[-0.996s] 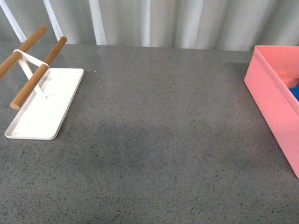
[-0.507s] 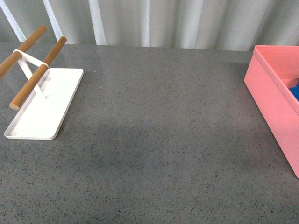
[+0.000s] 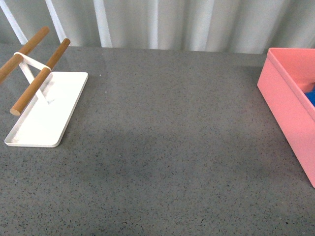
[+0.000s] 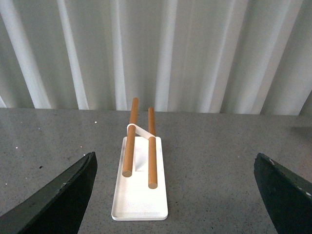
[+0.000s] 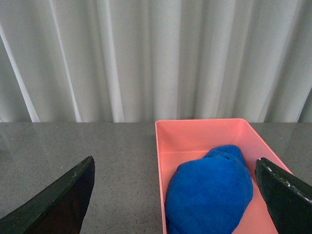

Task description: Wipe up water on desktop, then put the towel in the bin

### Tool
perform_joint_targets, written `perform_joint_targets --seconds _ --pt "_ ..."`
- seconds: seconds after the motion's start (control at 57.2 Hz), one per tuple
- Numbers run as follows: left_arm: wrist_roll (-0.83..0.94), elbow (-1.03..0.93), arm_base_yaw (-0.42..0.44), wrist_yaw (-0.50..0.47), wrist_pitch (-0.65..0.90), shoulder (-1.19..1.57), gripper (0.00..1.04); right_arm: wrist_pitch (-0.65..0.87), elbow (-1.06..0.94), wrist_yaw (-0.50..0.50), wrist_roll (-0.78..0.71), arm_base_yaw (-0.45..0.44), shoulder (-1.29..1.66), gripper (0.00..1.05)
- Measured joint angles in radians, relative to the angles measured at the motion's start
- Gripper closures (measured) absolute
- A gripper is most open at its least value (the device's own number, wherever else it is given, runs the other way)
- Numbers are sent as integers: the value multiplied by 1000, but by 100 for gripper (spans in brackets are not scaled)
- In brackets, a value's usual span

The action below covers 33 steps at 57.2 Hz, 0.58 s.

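The blue towel (image 5: pixel 209 190) lies bunched inside the salmon-pink bin (image 5: pixel 195 130). In the front view only a sliver of the towel (image 3: pixel 311 97) shows inside the bin (image 3: pixel 285 105) at the right edge. The dark speckled desktop (image 3: pixel 167 147) looks dry and bare in the middle. My right gripper (image 5: pixel 175 204) is open and empty, held back from the bin, its fingers spread to either side of the towel. My left gripper (image 4: pixel 178 200) is open and empty, facing the white tray. Neither arm shows in the front view.
A flat white tray (image 3: pixel 47 110) with two brown wooden bars (image 3: pixel 39 78) on a white stand sits at the left of the desktop; it also shows in the left wrist view (image 4: pixel 140 185). A pale pleated curtain (image 3: pixel 172 22) hangs behind the desktop.
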Motion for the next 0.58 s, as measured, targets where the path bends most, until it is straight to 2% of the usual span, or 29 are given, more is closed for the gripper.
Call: perform_joint_targets --seconds 0.577 --pt "0 0 0 0 0 0 7 0 0 0 0 0 0 7"
